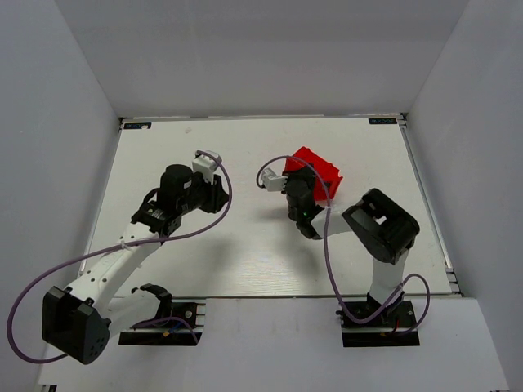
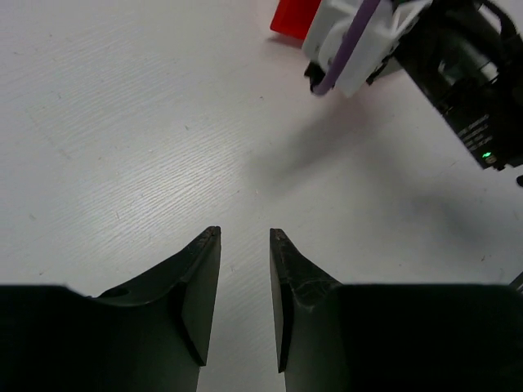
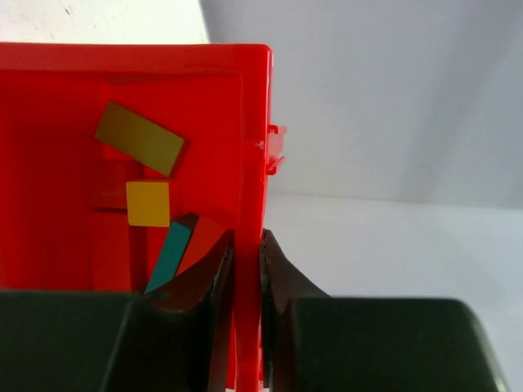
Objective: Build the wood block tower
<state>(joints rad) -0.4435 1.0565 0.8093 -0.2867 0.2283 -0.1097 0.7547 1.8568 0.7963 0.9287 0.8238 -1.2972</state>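
No stacked tower shows. Loose wooden blocks lie inside the red plastic bin (image 3: 65,98): a green bar (image 3: 140,138), a yellow cube (image 3: 148,203), a teal bar (image 3: 169,255) and an orange bar (image 3: 200,241). My right gripper (image 3: 248,237) is shut on the bin's side wall (image 3: 253,147), one finger inside and one outside. From above, the bin (image 1: 320,169) looks tilted at the right gripper (image 1: 298,194). My left gripper (image 2: 245,234) is open and empty over bare table, left of the bin (image 2: 290,16); it also shows in the top view (image 1: 217,194).
The white table (image 1: 245,253) is walled in by grey panels at the back and sides. The right arm's wrist with its purple cable (image 2: 359,41) sits close ahead of the left gripper. Both arm bases stand at the near edge.
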